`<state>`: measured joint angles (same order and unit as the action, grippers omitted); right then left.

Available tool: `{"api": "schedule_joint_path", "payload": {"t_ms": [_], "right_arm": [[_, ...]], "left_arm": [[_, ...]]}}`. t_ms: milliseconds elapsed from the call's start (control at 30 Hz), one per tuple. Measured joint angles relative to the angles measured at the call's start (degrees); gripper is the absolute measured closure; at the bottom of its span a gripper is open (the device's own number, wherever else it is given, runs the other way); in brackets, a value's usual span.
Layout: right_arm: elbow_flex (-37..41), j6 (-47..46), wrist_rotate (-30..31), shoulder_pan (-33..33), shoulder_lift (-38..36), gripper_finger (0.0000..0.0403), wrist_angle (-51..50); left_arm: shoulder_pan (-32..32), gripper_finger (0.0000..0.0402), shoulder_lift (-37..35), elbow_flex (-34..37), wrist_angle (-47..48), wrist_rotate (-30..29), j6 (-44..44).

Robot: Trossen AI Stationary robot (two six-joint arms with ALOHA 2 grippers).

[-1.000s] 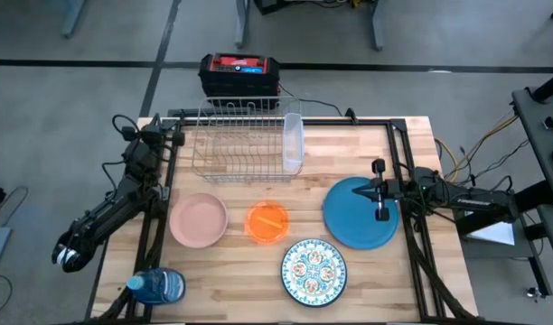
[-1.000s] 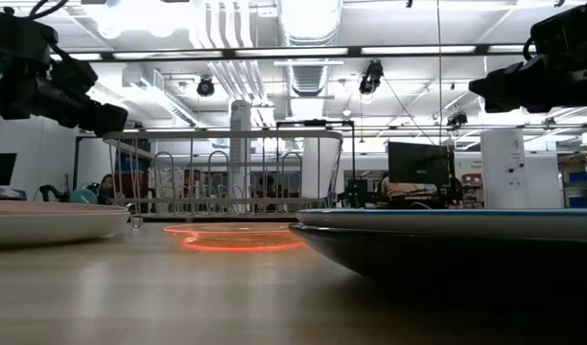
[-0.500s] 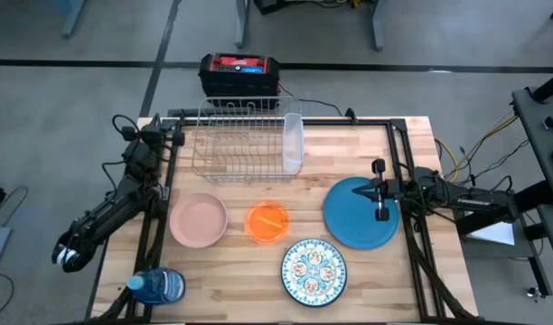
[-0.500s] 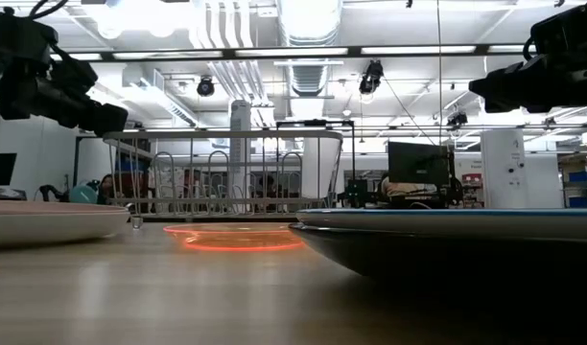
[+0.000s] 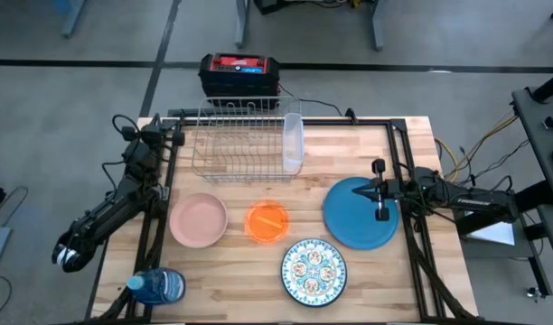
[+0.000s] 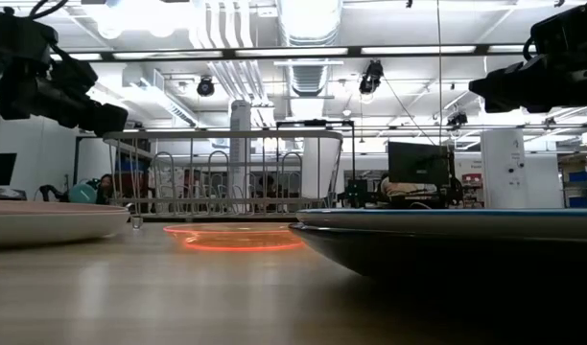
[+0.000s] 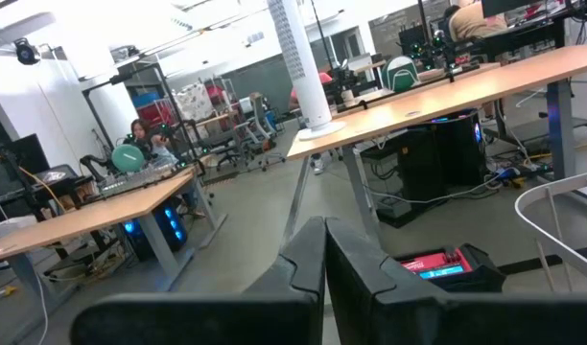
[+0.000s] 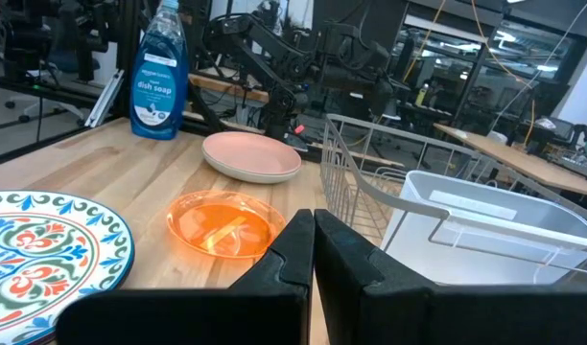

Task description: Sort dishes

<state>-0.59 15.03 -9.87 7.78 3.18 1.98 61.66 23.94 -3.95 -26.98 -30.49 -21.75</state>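
Wooden table (image 5: 240,271), from above: we see pink dish (image 5: 198,219), orange bowl (image 5: 267,221), patterned plate (image 5: 313,270) and blue plate (image 5: 353,226) in front of the rack (image 5: 236,140). Right gripper (image 5: 379,191) closed above the blue plate; left gripper (image 5: 67,257) off-table. Left wrist: fingers (image 7: 308,264) pressed together.

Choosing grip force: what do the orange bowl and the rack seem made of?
Orange bowl: likely translucent plastic or glass, glossy; the wood shows through it. Rack: thin metal wire, seemingly chrome-plated; bare shiny rods form an open grid.
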Motion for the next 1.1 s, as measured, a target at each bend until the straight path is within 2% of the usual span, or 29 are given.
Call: {"api": "schedule_joint_path", "payload": {"t_ms": [367,500,567,667,767,967,1100], "right_arm": [[0.01,0.00,0.00,-0.01,0.00,0.0401,0.20],[-0.01,-3.86,0.00,0.01,-0.02,0.0401,1.92],[-0.01,-5.65,0.00,0.01,0.00,0.0401,1.88],[-0.01,-7.94,0.00,-0.01,0.00,0.0401,1.70],[-0.01,-9.04,0.32,-0.01,0.00,0.0401,1.76],[-0.01,-9.22,1.01,0.00,-0.01,0.0401,4.19],[-0.01,-8.52,1.58,-0.01,0.00,0.0401,4.55]], "left_arm": [[0.00,0.0401,0.00,0.00,0.01,0.01,0.01],[-0.01,0.0401,-0.01,0.00,-0.01,0.01,0.07],[-0.18,0.0401,-0.01,0.00,0.01,0.62,4.61],[-0.51,0.0401,-0.01,-0.09,-0.07,6.09,19.34],[-0.52,0.0401,-0.01,-1.54,0.04,13.69,27.10],[-0.52,0.0401,-0.02,-8.55,0.09,28.19,29.93],[-0.64,0.0401,-0.20,-14.49,4.65,31.87,31.45]]}}
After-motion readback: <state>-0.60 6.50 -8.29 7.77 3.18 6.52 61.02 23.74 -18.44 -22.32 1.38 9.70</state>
